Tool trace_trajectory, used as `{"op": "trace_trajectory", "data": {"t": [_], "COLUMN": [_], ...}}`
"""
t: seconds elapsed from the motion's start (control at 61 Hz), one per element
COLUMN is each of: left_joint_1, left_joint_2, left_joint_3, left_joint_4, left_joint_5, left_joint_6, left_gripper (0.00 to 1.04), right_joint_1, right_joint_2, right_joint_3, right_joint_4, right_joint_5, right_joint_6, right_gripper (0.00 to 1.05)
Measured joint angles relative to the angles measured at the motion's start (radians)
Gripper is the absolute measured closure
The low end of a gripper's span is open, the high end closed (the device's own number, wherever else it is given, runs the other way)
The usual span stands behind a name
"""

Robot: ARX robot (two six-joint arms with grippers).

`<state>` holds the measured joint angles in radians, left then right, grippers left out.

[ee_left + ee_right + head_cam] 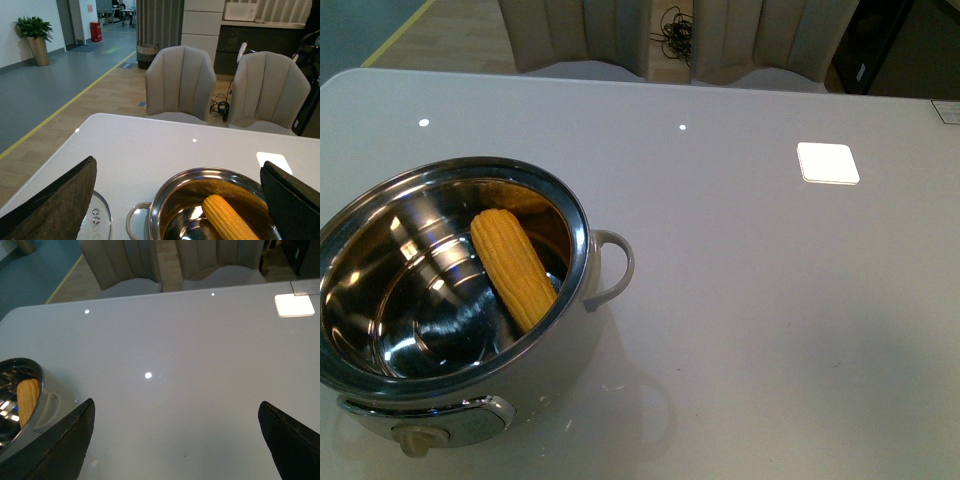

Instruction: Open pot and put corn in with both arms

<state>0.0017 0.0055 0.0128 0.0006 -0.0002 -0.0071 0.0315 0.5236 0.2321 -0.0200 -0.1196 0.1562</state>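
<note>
Lying inside the pot [582, 262], the corn [513, 267], just beyond the gaping, empty left claw [177, 200].

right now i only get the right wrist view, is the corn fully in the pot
Observer: Yes. The front view shows the whole corn inside the pot, leaning on the steel wall.
Operator: wheres the lid
Observer: In the left wrist view, a glass lid lies flat on the table beside the pot's handle.
Operator: left hand holding anything
Observer: No. The left hand is open, with nothing between its fingers.
</note>
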Motion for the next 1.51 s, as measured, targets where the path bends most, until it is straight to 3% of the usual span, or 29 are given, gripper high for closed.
{"op": "trace_trajectory", "data": {"t": [0.213, 0.279, 0.344, 0.738, 1.262, 1.361, 1.508], "left_joint_1": [0.000, 0.000, 0.000, 0.000, 0.000, 0.000, 0.000], "left_joint_2": [0.000, 0.000, 0.000, 0.000, 0.000, 0.000, 0.000], "left_joint_3": [0.000, 0.000, 0.000, 0.000, 0.000, 0.000, 0.000], "left_joint_4": [0.000, 0.000, 0.000, 0.000, 0.000, 0.000, 0.000], "left_joint_5": [0.000, 0.000, -0.001, 0.000, 0.000, -0.001, 0.000], "left_joint_6": [0.000, 0.000, 0.000, 0.000, 0.000, 0.000, 0.000], "left_gripper": [0.07, 0.07, 0.07, 0.07, 0.07, 0.07, 0.07], "right_joint_1": [-0.006, -0.021, -0.031, -0.030, -0.030, -0.030, -0.030], "right_joint_2": [-0.006, -0.036, -0.063, -0.202, -0.347, -0.471, -0.515], "right_joint_3": [-0.018, -0.105, -0.143, -0.195, -0.212, -0.212, -0.212], "right_joint_4": [0.046, 0.269, 0.364, 0.298, 0.197, 0.042, 0.023], "right_joint_5": [0.028, 0.106, 0.123, 0.120, 0.120, 0.121, 0.120], "right_joint_6": [-0.020, -0.081, -0.110, -0.151, -0.152, -0.152, -0.152], "right_gripper": [0.12, 0.24, 0.35, 1.03, 1.03, 1.03, 1.03]}}
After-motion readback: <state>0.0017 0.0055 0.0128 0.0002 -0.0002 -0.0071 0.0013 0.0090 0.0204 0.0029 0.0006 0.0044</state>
